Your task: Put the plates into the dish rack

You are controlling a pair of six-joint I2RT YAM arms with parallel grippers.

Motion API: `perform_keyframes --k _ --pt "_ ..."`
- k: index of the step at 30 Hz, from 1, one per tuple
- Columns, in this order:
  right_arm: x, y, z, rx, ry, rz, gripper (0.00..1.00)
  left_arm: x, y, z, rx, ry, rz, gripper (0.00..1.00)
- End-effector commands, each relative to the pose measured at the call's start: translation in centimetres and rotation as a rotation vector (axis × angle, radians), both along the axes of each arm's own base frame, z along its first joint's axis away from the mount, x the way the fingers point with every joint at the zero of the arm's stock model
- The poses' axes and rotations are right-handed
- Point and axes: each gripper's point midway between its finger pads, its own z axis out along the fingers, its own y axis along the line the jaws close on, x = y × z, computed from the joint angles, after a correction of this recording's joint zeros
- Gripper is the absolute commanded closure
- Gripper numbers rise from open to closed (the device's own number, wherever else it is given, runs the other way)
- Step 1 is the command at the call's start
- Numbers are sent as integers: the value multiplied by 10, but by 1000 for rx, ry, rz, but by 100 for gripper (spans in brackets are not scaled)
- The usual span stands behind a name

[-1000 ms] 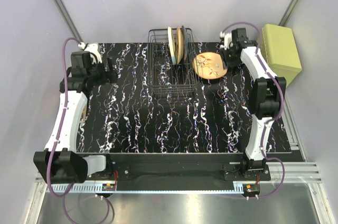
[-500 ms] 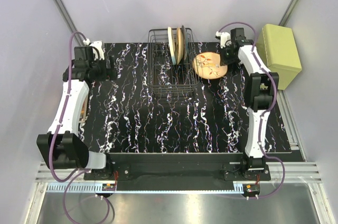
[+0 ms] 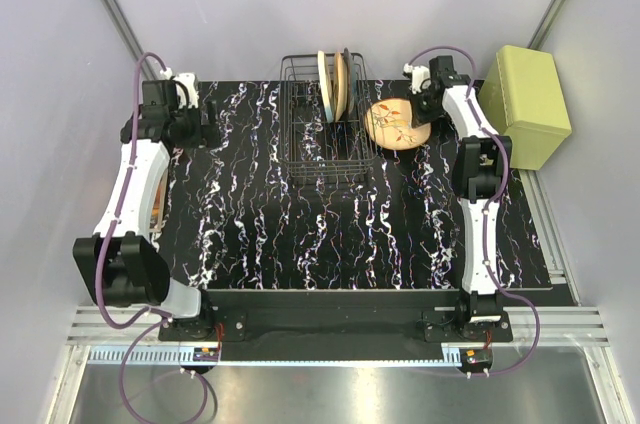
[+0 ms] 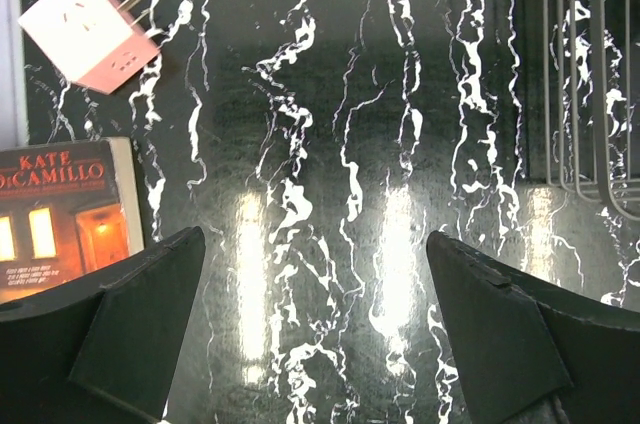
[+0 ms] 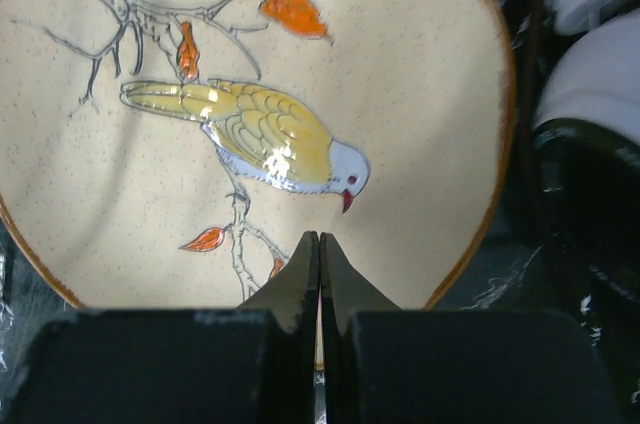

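Observation:
The black wire dish rack (image 3: 322,154) stands at the back middle of the table, and its edge shows in the left wrist view (image 4: 590,74). Three plates stand upright in its back slots: cream (image 3: 324,84), orange (image 3: 339,84) and dark teal (image 3: 348,79). The other orange-rimmed plate (image 3: 395,124), with a bird on a branch (image 5: 260,94), lies just right of the rack. My right gripper (image 5: 319,244) is shut with its tips over the plate's near part; I cannot tell whether they touch. My left gripper (image 4: 315,294) is open and empty over bare table at the far left.
A yellow-green box (image 3: 532,102) stands off the table's back right corner. A book (image 4: 60,214) and a pink plug adapter (image 4: 90,29) lie at the far left edge. White and dark rounded parts (image 5: 590,94) sit right of the plate.
My left gripper has moved toward the back left corner. My right wrist has shifted left toward the plate, which has barely moved.

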Motion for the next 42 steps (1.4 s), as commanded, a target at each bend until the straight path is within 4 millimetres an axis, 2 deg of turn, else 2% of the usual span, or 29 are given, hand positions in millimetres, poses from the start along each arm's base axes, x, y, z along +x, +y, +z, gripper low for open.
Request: perform_keyframes --k 1,2,5,9,12,13,15,16,18,19,23,29,30,31,32,33,34,36,38,42 --pt "-33 3 -5 -52 107 77 100 21 -4 22 -23 -70 -27 1" --pt "-40 2 -11 -56 136 88 100 23 -4 21 -21 -70 -27 1" --pt "-58 -1 -22 -78 211 101 99 30 18 16 42 -59 96 1" --pt "-85 -8 -28 -114 307 104 99 33 29 17 84 -58 134 1" --pt "-115 -17 -33 -155 375 119 99 34 28 18 77 -61 138 1" --pt "-133 -20 -33 -169 408 128 100 34 27 18 72 -61 139 1" --pt "-153 -27 -35 -201 447 138 100 35 25 19 53 -64 139 1" --pt "-172 -31 -36 -212 483 142 100 35 24 19 47 -64 139 1" --pt "-191 -36 -38 -233 515 152 100 34 22 18 32 -63 142 1" --pt "-211 -38 -38 -237 548 154 100 33 21 17 28 -61 143 1" --pt "-252 -45 -36 -255 607 155 100 25 20 16 11 -59 162 1" --pt "-305 -49 -34 -325 639 196 99 1 11 -4 -72 -2 209 1" --pt "-310 -45 -35 -346 627 234 99 -4 10 -12 -79 18 213 1" --pt "-328 -43 -35 -364 635 270 99 -7 9 -15 -86 25 214 1" --pt "-330 -45 -37 -419 604 294 99 -14 8 -20 -92 37 219 1" --pt "-338 -36 -38 -469 578 381 99 -17 7 -23 -94 42 219 1" --pt "-357 -38 -40 -503 576 425 99 -20 7 -22 -94 37 219 1" --pt "-365 -34 -42 -553 527 487 99 -27 8 -27 -89 46 224 1" --pt "-372 -34 -39 -539 509 474 99 -33 8 -23 -87 32 224 1" --pt "-374 -25 -23 -477 442 456 99 -46 8 -27 -85 29 226 1"
